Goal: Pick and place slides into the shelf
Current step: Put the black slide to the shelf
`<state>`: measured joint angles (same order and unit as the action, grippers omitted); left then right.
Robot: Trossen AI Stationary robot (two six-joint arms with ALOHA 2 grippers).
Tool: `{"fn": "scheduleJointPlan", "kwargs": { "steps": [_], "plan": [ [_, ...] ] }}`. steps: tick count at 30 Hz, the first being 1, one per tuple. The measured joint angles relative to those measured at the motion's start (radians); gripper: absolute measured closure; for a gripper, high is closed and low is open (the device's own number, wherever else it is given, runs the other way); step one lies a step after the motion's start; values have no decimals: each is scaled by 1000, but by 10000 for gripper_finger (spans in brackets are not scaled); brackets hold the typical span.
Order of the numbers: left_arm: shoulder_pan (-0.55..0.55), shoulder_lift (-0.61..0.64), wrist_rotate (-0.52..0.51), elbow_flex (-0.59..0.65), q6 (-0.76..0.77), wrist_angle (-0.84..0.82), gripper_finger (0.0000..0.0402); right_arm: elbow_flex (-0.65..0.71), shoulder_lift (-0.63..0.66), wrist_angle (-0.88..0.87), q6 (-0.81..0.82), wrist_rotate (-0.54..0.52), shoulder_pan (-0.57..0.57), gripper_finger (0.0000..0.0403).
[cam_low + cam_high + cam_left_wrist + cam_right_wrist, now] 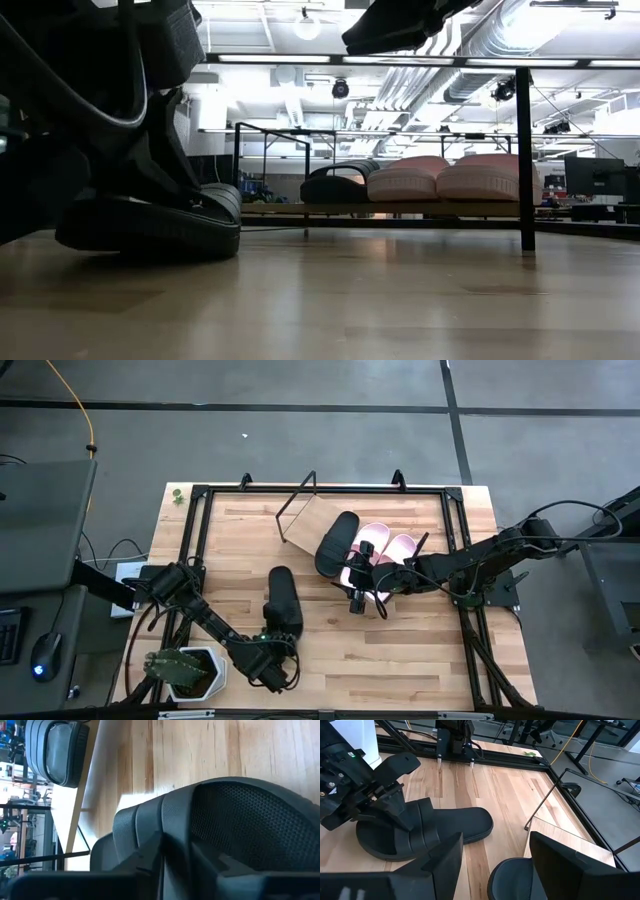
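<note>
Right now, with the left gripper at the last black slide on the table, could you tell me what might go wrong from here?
1. The left gripper sits at the strap of the black slide on the table; a shallow hold could let it slip or swing on lifting.
2. The shelf already carries a black slide and the pink pair, so the free space is narrow and a placement might knock them.
3. The right gripper hovers open beside the shelf, possibly in the left arm's path.
</note>
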<state>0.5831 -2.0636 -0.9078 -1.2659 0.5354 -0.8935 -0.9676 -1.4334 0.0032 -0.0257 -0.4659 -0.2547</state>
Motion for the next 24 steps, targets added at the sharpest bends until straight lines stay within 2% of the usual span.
{"fn": "scheduleJointPlan", "kwargs": {
  "steps": [3,5,10,15,24],
  "plan": [
    [0,0,1,0,-6,-3,382,0,0,0,0,0,0,181],
    [0,0,2,0,-13,-4,393,0,0,0,0,0,0,181],
    [0,0,8,0,-14,-22,379,0,0,0,0,0,0,181],
    [0,0,11,0,-15,-53,396,0,0,-1,0,0,0,181],
    [0,2,-17,0,-19,-132,395,0,0,-1,0,0,0,181]
  ]
}}
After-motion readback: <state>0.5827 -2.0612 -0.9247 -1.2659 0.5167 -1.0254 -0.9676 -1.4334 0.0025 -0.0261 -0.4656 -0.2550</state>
